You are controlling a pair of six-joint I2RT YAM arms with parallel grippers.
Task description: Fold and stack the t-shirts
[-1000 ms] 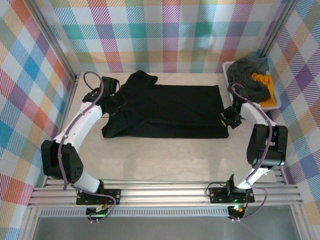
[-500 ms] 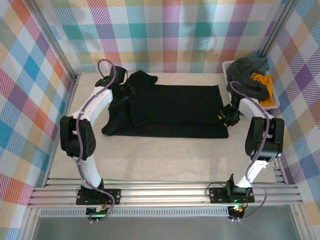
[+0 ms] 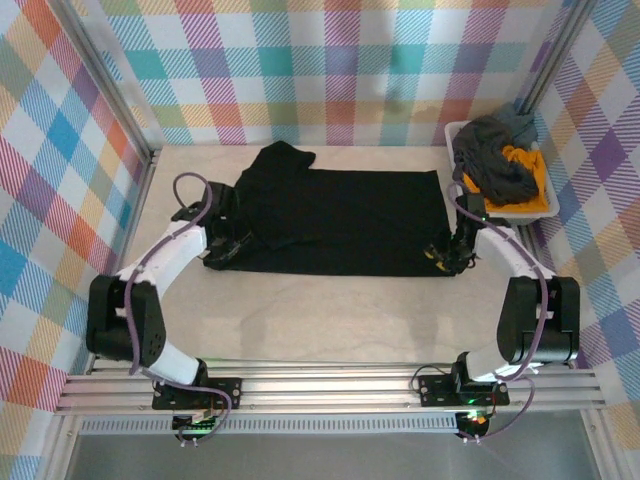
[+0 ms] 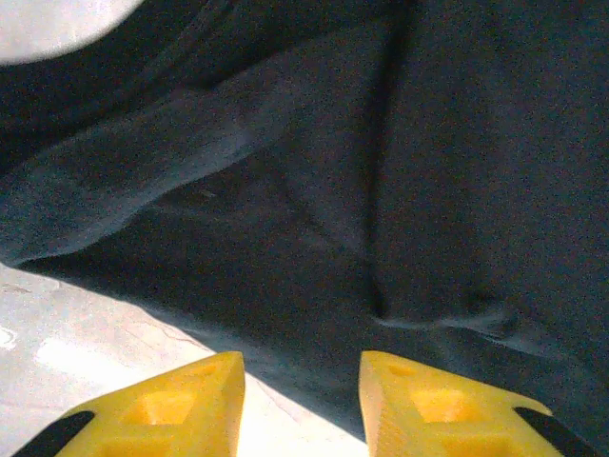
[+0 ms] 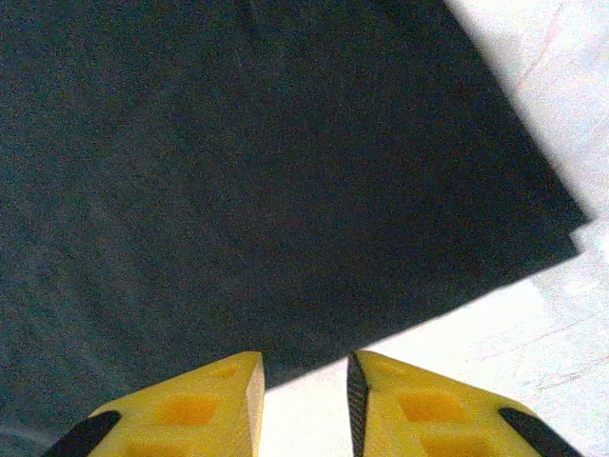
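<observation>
I read the black t-shirt (image 3: 345,220) as soft, matt cloth, lightly creased. The worktop (image 3: 330,320) is smooth and pale with a faint sheen; my right fingers (image 5: 428,409) are matt yellow plastic.

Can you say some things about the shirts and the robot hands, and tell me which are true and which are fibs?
1. The black t-shirt lies spread out on the table. True.
2. The white tub is empty. False: a dark grey shirt and an orange-yellow shirt are piled in it.
3. The right gripper is holding the orange-yellow shirt. False: it is open and holds nothing, down by the black t-shirt's near right corner.
4. The left gripper has its yellow fingers apart. True.
5. The white tub stands at the far right of the table. True.
</observation>
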